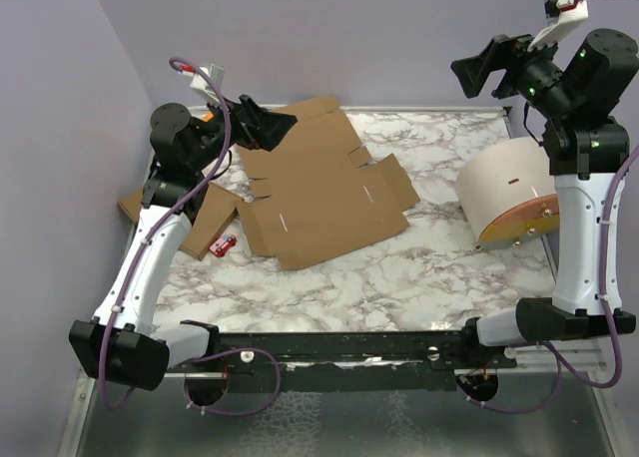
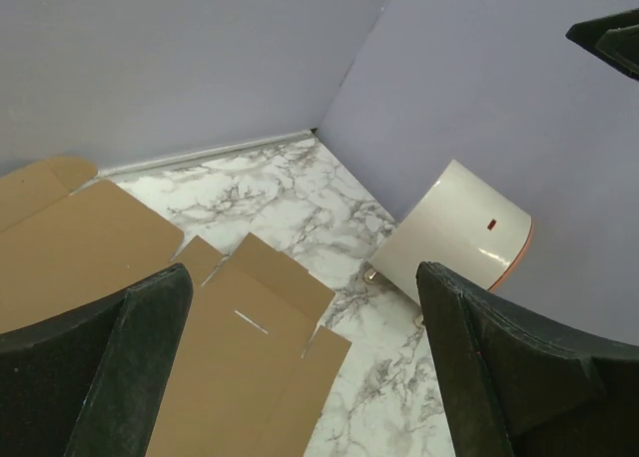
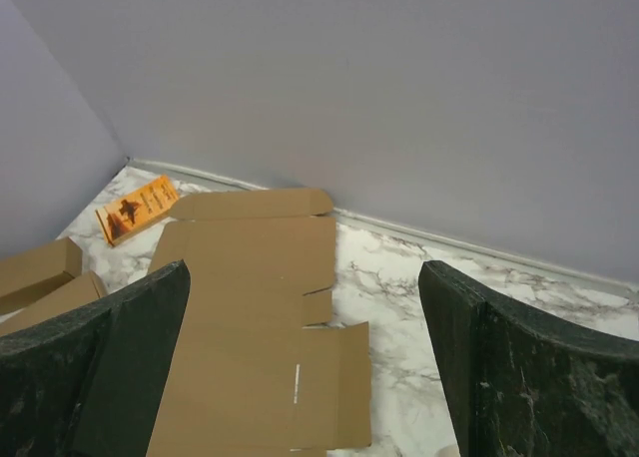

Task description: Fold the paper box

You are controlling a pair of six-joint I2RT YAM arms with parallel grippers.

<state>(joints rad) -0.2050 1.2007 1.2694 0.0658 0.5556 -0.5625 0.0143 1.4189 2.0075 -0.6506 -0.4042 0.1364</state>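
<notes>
The paper box lies flat and unfolded on the marble table, a large brown die-cut sheet with flaps and small slits. My left gripper hangs open above the sheet's back left corner, nothing between its fingers. In the left wrist view the sheet spreads out below the open left gripper. My right gripper is raised high at the back right, open and empty, far from the sheet. From the right wrist view the sheet lies well below the open right gripper.
A white drum-shaped object with an orange rim lies on its side at the right. Smaller cardboard pieces and a small red item sit at the left. An orange book lies near the back left wall.
</notes>
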